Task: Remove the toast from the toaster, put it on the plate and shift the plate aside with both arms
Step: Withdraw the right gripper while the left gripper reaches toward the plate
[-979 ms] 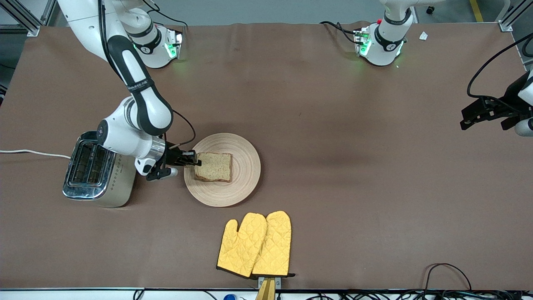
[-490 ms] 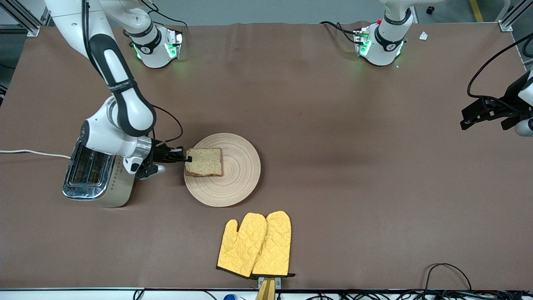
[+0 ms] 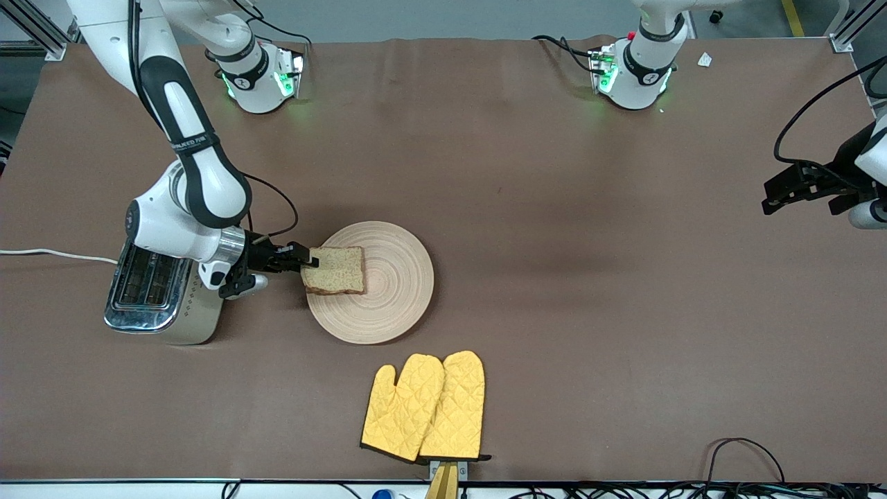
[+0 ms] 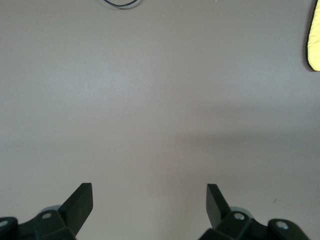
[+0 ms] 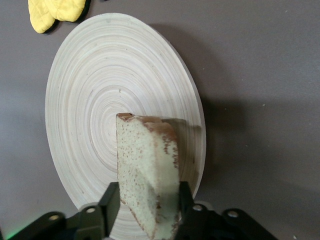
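Two arms on my brown table (image 3: 527, 208). Right arm (image 3: 187, 159) reaches from its base at the back edge down toward the right arm's end of the table; left arm (image 3: 651, 48) waits, its wrist out at the left arm's end edge.

Silver two-slot toaster (image 3: 163, 291) sits near the right arm's end edge, white cord running off that edge. Round pale wooden plate (image 3: 395, 305) with ring grooves lies beside the toaster, roughly mid-depth, closer to the table's middle than to the right arm's end. Yellow quilted oven mitts (image 3: 424, 407), two side by side, lie near the front edge, nearer the camera than the plate.

Toast (image 3: 334, 270), speckled with a darker crust, is over the plate's toaster-side rim, partly overhanging it. I can't tell whether its lower edge touches the plate. In the right wrist view the toast (image 5: 145, 170) stands on edge between the fingers.

Right gripper (image 3: 305, 262) is between toaster and plate, fingers opening around the toast's edge. Left gripper (image 3: 790, 190) hangs over bare table at the left arm's end; in its wrist view the fingers (image 4: 80, 202) are spread wide, nothing between them.
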